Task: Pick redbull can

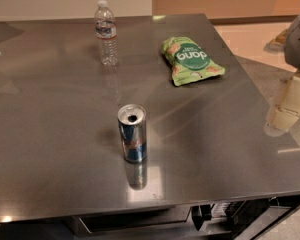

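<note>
The redbull can (132,133) stands upright on the grey metal table (50,109), near the front middle. It is slim, blue and silver, with a red logo and an opened silver top. My gripper (281,115) is at the right edge of the view, cream-coloured under a grey arm section (299,34). It hangs over the table's right edge, well to the right of the can and not touching it. Nothing shows in its grasp.
A clear plastic water bottle (106,33) stands upright at the back left of centre. A green snack bag (191,60) lies flat at the back right. The table's front edge runs just below the can, with dark hardware (215,214) beneath it.
</note>
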`<state>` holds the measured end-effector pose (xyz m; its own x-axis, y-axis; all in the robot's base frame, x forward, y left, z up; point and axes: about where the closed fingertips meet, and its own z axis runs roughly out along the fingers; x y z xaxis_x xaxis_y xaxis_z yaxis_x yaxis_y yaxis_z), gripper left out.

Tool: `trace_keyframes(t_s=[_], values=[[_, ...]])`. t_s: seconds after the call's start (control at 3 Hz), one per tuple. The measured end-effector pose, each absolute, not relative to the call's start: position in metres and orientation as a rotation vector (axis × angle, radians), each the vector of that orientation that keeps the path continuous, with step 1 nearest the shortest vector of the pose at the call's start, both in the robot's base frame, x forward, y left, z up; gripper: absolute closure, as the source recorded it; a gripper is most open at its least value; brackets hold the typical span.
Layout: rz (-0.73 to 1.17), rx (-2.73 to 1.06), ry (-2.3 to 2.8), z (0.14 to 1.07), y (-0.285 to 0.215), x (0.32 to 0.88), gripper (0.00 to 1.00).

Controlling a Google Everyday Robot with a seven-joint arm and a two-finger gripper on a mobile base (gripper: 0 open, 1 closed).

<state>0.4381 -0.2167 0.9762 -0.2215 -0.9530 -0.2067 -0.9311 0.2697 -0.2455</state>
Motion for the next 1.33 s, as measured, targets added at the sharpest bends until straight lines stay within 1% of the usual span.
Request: trace_keyframes(t_s=[0.33,0.67,1.33], values=[[-0.099,-1.725,2.232,0.976,-0.217,0.438,0.00],[-0.054,-1.748,2.186,0.976,-0.204,0.442,0.00],[0.137,-1.855,1.957,0.961,-0.129,0.446,0.00]])
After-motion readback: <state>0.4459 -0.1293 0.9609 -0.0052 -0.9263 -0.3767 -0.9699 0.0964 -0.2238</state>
